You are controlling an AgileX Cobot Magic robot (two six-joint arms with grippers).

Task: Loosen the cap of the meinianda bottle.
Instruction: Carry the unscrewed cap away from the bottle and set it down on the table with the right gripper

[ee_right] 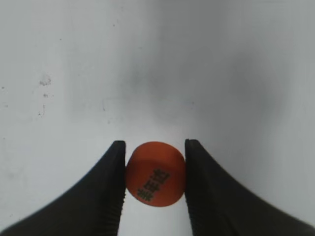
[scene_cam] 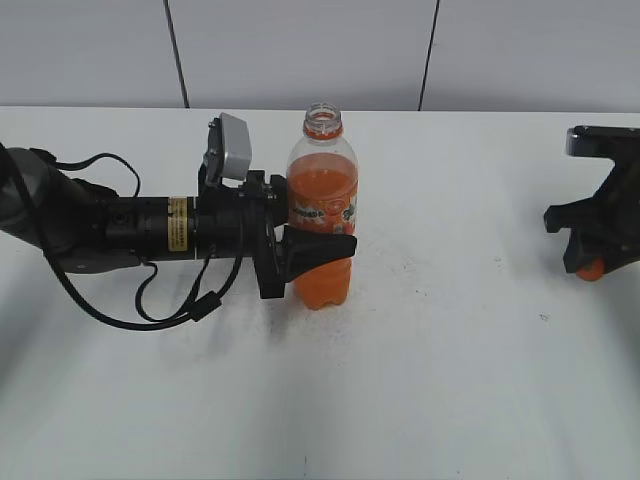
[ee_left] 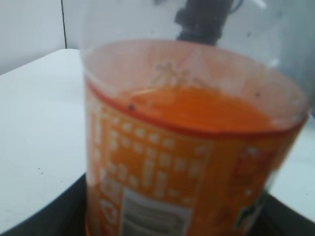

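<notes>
The left tool point(scene_cam: 318, 250) is closed around the label band of the tall clear plastic bottle of orange soda point(scene_cam: 322, 215), which stands upright and uncapped on the white worktop point(scene_cam: 420, 380); the right tool point(ee_right: 155, 169), well to the right of the bottle, pinches the small round orange plastic cap point(ee_right: 155, 173) between its black fingers point(ee_right: 110, 189); in the exterior view that tool is cut off at the frame edge; the left wrist view is blurred.

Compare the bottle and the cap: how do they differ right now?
The bottle is tall, clear and upright on the table, its mouth open; the cap is small, opaque and off it. The left end effector grips the bottle's body; the right end effector pinches the cap over at the right. Both are orange.
</notes>
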